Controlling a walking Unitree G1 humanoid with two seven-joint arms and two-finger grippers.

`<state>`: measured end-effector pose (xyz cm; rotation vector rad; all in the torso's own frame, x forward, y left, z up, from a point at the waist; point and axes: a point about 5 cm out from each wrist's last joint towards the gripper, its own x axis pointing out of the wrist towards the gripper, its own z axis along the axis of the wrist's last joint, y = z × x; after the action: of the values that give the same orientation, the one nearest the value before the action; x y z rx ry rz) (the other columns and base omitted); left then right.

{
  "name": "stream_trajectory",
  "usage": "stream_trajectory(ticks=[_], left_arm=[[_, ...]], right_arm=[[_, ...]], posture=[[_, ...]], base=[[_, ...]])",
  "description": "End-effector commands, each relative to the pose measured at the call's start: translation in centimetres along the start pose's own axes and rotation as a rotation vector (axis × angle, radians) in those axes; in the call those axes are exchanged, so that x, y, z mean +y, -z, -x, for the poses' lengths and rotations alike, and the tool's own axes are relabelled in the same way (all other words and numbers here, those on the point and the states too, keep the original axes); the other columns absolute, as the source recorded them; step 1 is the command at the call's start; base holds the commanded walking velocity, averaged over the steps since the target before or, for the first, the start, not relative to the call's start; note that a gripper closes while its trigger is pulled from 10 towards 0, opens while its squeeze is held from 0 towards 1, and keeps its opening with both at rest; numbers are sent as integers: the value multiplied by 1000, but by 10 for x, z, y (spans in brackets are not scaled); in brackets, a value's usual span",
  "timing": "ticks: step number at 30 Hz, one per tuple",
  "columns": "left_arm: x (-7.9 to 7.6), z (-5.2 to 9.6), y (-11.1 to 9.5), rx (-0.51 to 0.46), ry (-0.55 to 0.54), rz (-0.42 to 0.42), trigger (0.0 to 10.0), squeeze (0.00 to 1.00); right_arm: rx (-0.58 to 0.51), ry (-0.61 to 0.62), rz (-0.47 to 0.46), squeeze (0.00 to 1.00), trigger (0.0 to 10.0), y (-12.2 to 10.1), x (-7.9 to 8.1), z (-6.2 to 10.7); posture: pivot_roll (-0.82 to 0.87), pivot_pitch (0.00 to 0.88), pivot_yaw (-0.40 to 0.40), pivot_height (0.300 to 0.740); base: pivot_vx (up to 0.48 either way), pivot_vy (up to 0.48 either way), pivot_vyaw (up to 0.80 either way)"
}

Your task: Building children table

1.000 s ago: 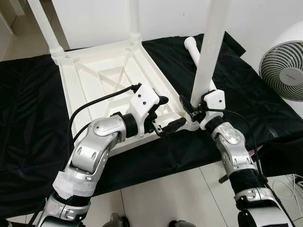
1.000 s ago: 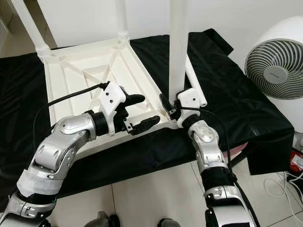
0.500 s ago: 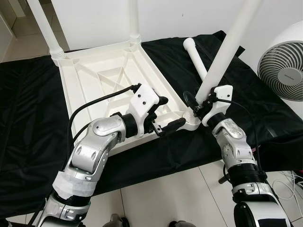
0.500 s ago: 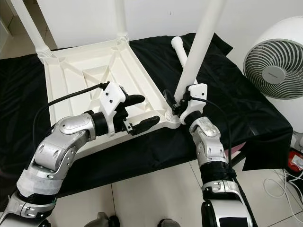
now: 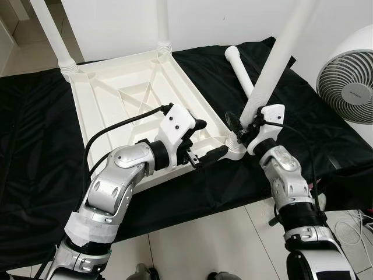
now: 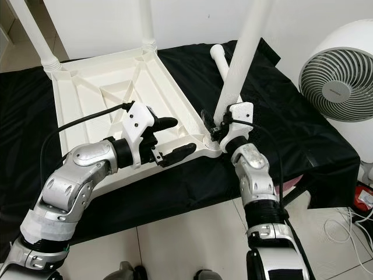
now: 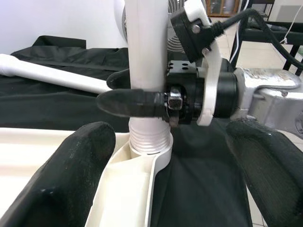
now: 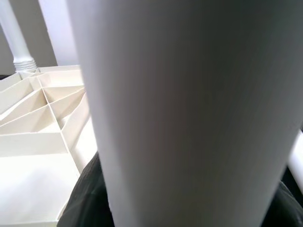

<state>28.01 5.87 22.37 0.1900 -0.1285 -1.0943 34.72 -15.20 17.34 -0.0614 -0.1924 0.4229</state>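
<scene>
Black-draped bench (image 5: pixel 35 151) carries the white tabletop (image 5: pixel 131 99), flipped underside up, ribs showing. Two legs are already standing in its far corners. A loose leg (image 5: pixel 240 69) lies flat on the cloth past the right edge, with a fan (image 5: pixel 348 79) further right.

Right gripper (image 5: pixel 245 129) has its jaws closed around the third leg (image 5: pixel 274 64), low on the shaft just above the threaded end. That end sits at the near-right corner socket (image 7: pixel 144 158); in the left wrist view we see the thread rings still exposed above the socket rim, so we judge it as entered but not seated.

Key relation: the leg's long axis is about square to the tabletop. It stands close to plumb, as the far legs do. We judge the next move needs the top kept in line over the socket during the turning, otherwise the thread may cross or bind.

Left gripper (image 5: pixel 201 143) hovers over the near-right rim of the tabletop, jaws wide open and holding nothing, pointing straight at the socket and the right gripper. It is near enough to pin the tabletop edge; the right arm owns the leg.
</scene>
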Motion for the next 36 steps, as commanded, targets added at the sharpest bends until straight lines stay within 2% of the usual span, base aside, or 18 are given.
stream_trajectory(ticks=[1, 12, 18, 27, 32, 36], left_arm=[[2, 1, 0, 6, -78, 2, 10000, 0], [1, 1, 1, 8, -75, 2, 10000, 0], [0, 0, 1, 5, -71, 4, 10000, 0], [-1, 1, 1, 5, -68, 7, 10000, 0], [-2, 0, 2, 6, -67, 9, 10000, 0], [-2, 0, 2, 4, -68, 10, 10000, 0]], right_arm=[[163, -50, -32, 0, 10000, 35, 14, 10], [191, 52, -67, 0, 10000, 37, 2, 7], [188, 122, -100, 0, 10000, 40, 10, 2], [182, 305, -113, 0, 10000, 40, 14, -5], [195, 430, -109, 0, 10000, 41, 24, -11], [209, 458, -116, 0, 10000, 43, 25, -12]], posture=[[-49, 126, 57, 740], [-47, 124, 54, 740], [-48, 120, 48, 740], [-45, 106, 46, 740], [-44, 101, 38, 740], [-41, 99, 32, 740]], base=[[0, 0, 0], [0, 0, 0], [0, 0, 0], [0, 0, 0], [0, 0, 0], [0, 0, 0]])
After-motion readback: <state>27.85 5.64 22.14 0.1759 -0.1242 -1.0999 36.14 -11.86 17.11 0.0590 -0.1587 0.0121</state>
